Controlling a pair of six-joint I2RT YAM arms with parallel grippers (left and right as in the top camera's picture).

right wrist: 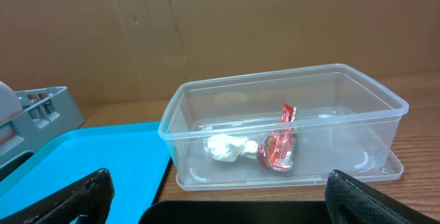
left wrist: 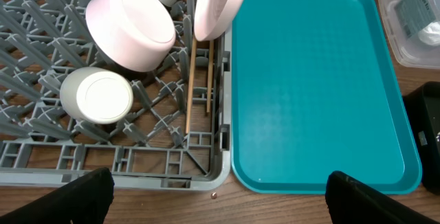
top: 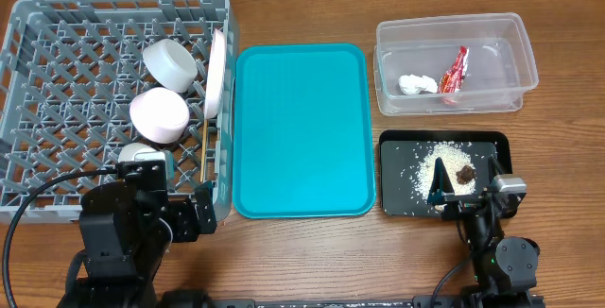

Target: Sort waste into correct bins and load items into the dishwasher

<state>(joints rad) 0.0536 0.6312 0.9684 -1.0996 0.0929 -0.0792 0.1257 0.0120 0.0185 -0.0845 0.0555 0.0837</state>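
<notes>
The grey dish rack (top: 57, 91) holds the grey-green bowl (top: 171, 61), the pink bowl (top: 159, 115), the white cup (top: 140, 152), the upright white plate (top: 217, 72) and the chopsticks (top: 205, 152); they also show in the left wrist view: pink bowl (left wrist: 130, 28), cup (left wrist: 97, 96), chopsticks (left wrist: 190, 86). The clear tub (top: 456, 64) holds the red wrapper (top: 456, 74) and white tissue (top: 417, 85), also in the right wrist view (right wrist: 278, 145), (right wrist: 227, 148). The black tray (top: 402, 195) holds rice (top: 437, 166) and the brown lump (top: 465, 173). My left gripper (left wrist: 220, 200) is open and empty at the rack's front corner. My right gripper (right wrist: 220, 200) is open and empty over the black tray's front edge.
A large teal tray (top: 300, 128) lies between the rack and the bins, with nothing on it. A tiny brown crumb (left wrist: 214, 195) lies on the wooden table by the rack's front corner. A cardboard wall stands behind the tub.
</notes>
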